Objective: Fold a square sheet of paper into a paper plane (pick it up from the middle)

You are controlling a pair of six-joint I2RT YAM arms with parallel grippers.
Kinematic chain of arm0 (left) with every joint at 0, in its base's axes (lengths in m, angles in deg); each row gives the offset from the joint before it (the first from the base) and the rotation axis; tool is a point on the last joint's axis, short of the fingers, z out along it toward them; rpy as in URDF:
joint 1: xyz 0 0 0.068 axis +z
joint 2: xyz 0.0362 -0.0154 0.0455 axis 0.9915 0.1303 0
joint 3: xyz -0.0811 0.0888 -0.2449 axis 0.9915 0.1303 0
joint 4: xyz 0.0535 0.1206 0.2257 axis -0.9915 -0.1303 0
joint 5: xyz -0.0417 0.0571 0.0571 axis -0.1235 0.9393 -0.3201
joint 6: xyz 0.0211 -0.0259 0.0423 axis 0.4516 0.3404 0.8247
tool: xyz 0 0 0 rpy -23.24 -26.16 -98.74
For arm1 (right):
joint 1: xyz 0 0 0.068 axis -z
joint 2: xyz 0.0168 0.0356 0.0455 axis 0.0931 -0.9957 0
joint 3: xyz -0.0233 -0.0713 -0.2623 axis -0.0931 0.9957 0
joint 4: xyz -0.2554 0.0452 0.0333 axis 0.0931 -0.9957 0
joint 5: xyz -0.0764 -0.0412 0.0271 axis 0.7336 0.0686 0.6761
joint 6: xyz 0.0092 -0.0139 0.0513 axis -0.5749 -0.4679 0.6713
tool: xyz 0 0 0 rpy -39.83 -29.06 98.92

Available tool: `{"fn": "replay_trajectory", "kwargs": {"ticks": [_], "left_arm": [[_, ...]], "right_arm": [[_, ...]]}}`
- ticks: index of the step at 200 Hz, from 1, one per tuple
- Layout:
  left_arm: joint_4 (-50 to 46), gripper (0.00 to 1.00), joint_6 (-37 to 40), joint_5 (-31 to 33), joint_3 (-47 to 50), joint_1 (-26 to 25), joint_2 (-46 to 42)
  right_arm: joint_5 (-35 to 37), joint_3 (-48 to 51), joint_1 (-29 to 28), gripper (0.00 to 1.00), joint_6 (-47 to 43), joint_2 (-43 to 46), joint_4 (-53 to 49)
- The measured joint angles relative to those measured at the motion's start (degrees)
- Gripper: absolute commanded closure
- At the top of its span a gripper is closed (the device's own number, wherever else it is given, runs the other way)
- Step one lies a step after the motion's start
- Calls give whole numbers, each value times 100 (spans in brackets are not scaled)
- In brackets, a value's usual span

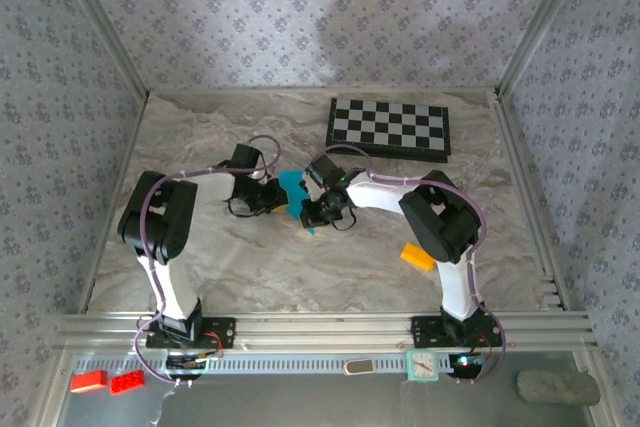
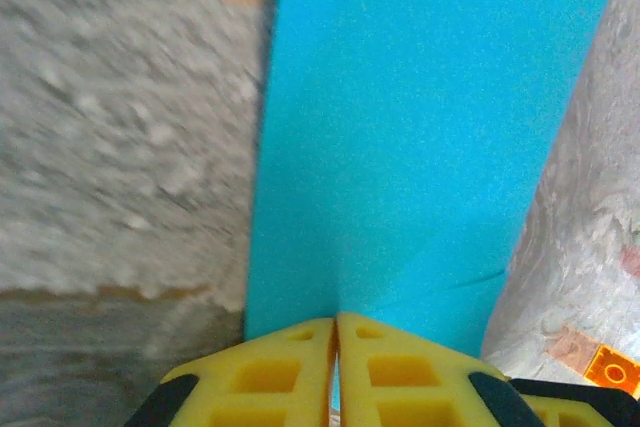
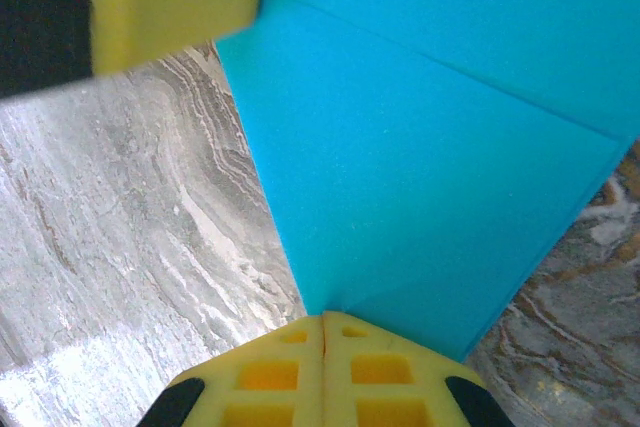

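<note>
Walls: grey patterned wallpaper on three sides of a marbled table (image 1: 300,257).
Folded blue paper (image 1: 293,192) (image 2: 420,127) (image 3: 420,147): mid-table, lying between both sets of jaws and spreading out ahead of each; a crease crosses it well ahead of the right jaws.
Left gripper (image 1: 272,197) (image 2: 335,319): yellow jaws slightly open, at the paper's near edge.
Right gripper (image 1: 312,209) (image 3: 323,319): jaws closed, nipping a corner of the same paper.
Orange block (image 1: 417,256) (image 2: 612,372): on the table, off to the right of the left jaws, apart from the paper.
Chessboard (image 1: 390,127): flat on the table far beyond both jaws, toward the back right.
</note>
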Motion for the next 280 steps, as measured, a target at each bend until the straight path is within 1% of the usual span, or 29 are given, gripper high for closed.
{"fn": "replay_trajectory", "kwargs": {"ticks": [53, 89, 102, 120, 149, 164, 189, 233, 261, 280], "left_arm": [[-247, 89, 304, 42, -223, 348, 92], [-557, 88, 400, 396, -492, 448, 81], [-608, 85, 369, 455, -575, 529, 24], [-669, 81, 223, 551, -656, 612, -195], [-693, 69, -52, 699, -660, 621, -831], [-647, 59, -267, 745, -599, 621, -1167], [-522, 51, -621, 780, -289, 621, -1596], [-223, 44, -1311, 529, 442, 577, -1733], [101, 41, -1631, 149, 730, 450, -1696], [354, 40, -1729, -173, 782, 365, -1515]], "right_arm": [[-85, 24, 35, 99, 63, 7, 28], [-293, 114, 111, 94, 57, 74, 26], [-350, 116, 140, 92, 35, 90, -22], [-407, 105, 184, 87, -37, 140, -114], [-426, 35, 249, 79, -63, 503, -140], [-378, -33, 258, 78, -46, 732, -79], [-208, -186, 208, 78, 15, 846, 2], [103, -227, 79, 76, 240, 599, 15], [262, -227, 118, 74, 404, 411, 17], [308, -227, 155, 74, 472, 341, 17]]}}
